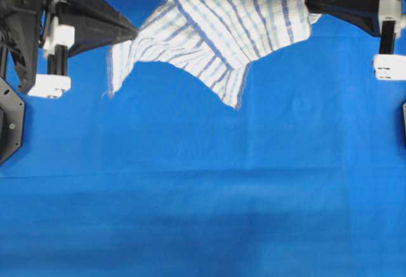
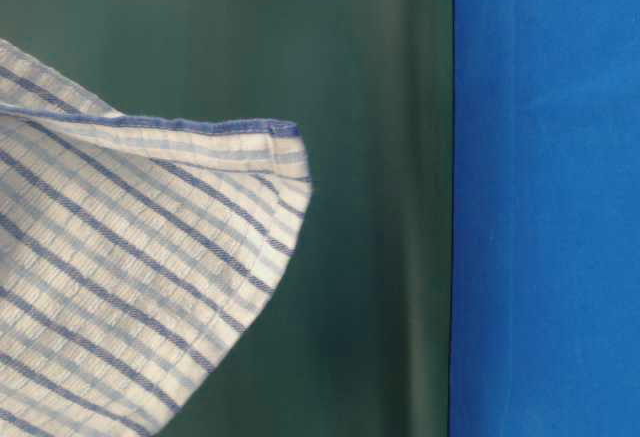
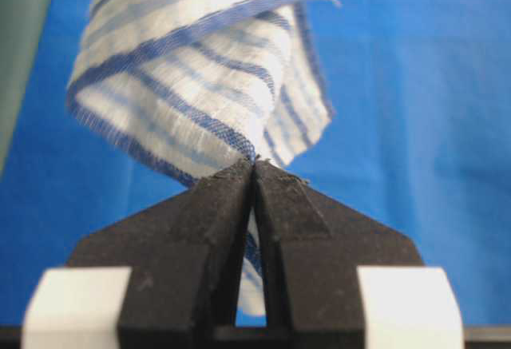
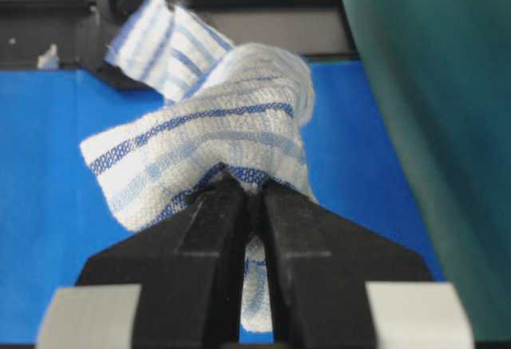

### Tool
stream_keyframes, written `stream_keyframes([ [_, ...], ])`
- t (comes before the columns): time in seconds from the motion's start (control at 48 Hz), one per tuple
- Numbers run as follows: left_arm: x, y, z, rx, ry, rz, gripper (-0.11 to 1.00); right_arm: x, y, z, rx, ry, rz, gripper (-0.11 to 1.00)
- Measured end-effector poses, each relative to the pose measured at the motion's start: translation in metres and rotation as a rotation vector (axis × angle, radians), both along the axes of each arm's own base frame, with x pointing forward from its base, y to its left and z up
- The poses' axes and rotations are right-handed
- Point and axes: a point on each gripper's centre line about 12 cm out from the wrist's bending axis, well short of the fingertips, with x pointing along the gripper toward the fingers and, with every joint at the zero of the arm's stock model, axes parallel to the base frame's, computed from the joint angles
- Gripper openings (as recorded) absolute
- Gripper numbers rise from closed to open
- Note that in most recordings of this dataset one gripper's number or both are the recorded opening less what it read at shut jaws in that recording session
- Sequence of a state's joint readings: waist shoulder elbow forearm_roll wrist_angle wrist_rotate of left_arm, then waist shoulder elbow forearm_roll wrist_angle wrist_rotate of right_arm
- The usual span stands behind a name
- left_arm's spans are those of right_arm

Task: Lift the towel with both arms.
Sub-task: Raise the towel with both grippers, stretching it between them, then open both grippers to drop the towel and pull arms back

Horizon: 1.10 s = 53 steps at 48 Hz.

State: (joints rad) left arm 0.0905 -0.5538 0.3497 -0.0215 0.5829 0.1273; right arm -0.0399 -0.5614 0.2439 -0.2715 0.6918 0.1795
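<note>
The towel [image 1: 216,30] hangs in the air above the blue tablecloth [image 1: 203,194], stretched sideways between both arms; the left gripper [image 1: 134,33] pinches one end; the right gripper [image 1: 309,1] pinches the other.

Left arm: reaches in from the left edge of the overhead view.
Left gripper [image 1: 135,32]: jaws pinched on towel [image 1: 216,26].
Right arm: reaches in from the right edge.
Right gripper [image 1: 309,1]: clamped on towel.
</note>
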Motion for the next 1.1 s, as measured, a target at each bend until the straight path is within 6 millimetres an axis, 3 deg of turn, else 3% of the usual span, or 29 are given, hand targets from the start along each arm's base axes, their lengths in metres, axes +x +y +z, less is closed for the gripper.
stream_keyframes([
  [0.083, 0.003, -0.004, -0.003, 0.018, 0.01, -0.023, 0.1, -0.001, -0.002, -0.001, -0.003, 0.01, -0.009, 0.11],
  [0.229, 0.002, -0.007, -0.001, 0.016, 0.0, -0.029, 0.53, -0.001, -0.004, -0.002, -0.013, 0.021, -0.022, 0.56],
  [0.271, 0.002, -0.007, 0.0, 0.015, -0.007, -0.028, 0.65, -0.002, -0.004, -0.002, -0.016, 0.023, -0.024, 0.65],
  [0.313, 0.001, -0.007, 0.001, 0.013, -0.016, -0.027, 0.78, -0.002, -0.004, -0.002, -0.019, 0.024, -0.025, 0.68],
  [0.375, 0.0, -0.007, 0.002, 0.015, -0.025, -0.027, 0.89, -0.002, -0.004, -0.002, -0.02, 0.026, -0.026, 0.65],
  [0.521, -0.004, -0.007, 0.0, 0.014, -0.034, -0.026, 0.87, -0.001, -0.005, -0.006, -0.017, 0.035, -0.028, 0.64],
  [0.667, -0.004, -0.007, -0.013, 0.007, -0.018, -0.023, 0.88, 0.0, -0.005, -0.025, -0.005, 0.079, -0.031, 0.64],
  [1.105, 0.011, -0.007, -0.117, -0.001, 0.031, -0.022, 0.88, 0.017, 0.001, -0.147, 0.116, 0.267, -0.043, 0.64],
])
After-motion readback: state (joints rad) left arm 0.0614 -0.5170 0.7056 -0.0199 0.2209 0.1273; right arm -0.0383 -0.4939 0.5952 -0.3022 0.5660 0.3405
